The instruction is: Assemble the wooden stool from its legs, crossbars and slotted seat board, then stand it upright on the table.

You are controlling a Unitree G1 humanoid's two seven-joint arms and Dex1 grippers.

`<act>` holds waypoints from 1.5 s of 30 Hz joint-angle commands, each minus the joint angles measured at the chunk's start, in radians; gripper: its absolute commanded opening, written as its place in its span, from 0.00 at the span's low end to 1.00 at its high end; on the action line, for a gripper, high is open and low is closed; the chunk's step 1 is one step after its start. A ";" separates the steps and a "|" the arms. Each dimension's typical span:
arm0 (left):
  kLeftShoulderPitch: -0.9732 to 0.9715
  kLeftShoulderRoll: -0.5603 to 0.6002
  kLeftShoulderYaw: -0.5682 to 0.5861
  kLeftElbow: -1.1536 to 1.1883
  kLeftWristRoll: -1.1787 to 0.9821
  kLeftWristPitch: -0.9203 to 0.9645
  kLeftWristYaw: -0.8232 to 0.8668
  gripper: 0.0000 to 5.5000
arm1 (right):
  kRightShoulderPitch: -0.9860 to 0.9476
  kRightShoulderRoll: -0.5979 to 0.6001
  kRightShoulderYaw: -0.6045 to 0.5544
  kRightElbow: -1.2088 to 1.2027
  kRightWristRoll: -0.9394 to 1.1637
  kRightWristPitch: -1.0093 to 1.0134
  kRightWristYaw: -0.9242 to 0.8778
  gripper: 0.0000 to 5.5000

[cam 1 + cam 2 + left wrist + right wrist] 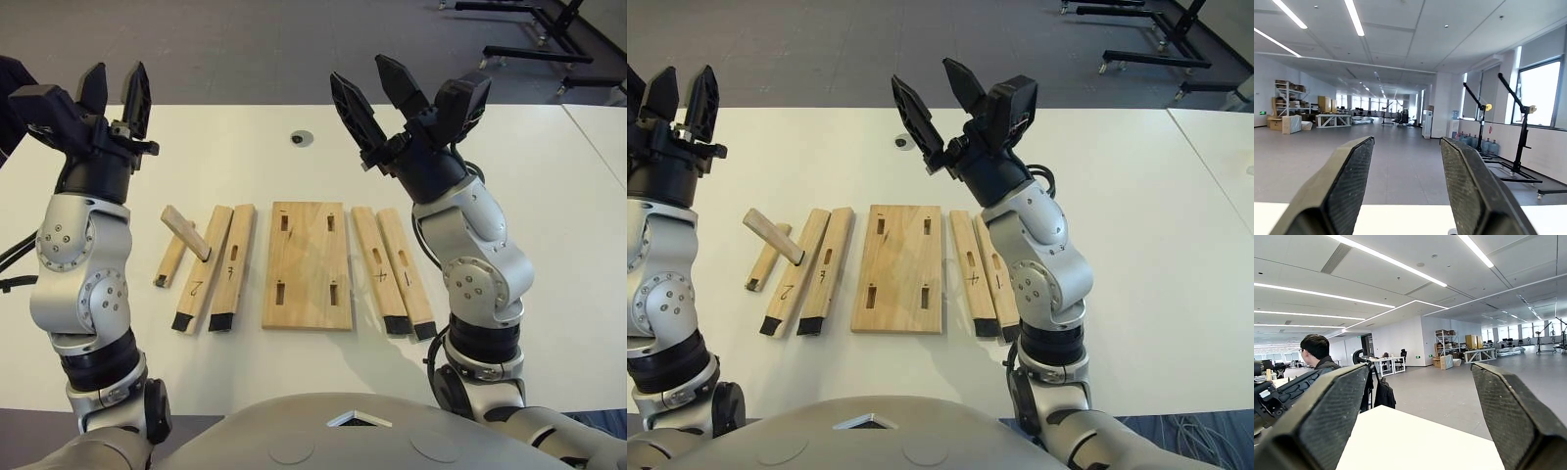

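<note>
Left hand (116, 76), leg 2 (201, 266), leg 3

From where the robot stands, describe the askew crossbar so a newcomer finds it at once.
Start at the slotted seat board in the middle of the white table and look to the robot's left, past two black-tipped legs. The short crossbar there lies slantwise across its twin and the outer leg, while every other piece lies parallel.

One leg (199, 284) bears a 2, the next leg (232, 266) 3.
</note>
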 commanded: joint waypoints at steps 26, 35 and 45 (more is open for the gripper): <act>0.106 -0.057 -0.022 -0.047 0.005 -0.030 0.006 0.45 | 0.053 -0.005 -0.021 -0.048 0.035 0.004 -0.019 0.69; 0.183 -0.046 -0.016 -0.073 -0.011 0.024 0.006 0.45 | 0.178 0.050 0.040 -0.141 -0.030 -0.021 -0.118 0.69; 0.408 -0.008 0.020 -0.133 -0.040 0.009 -0.111 0.45 | 0.192 0.066 0.058 -0.148 -0.030 -0.019 -0.127 0.69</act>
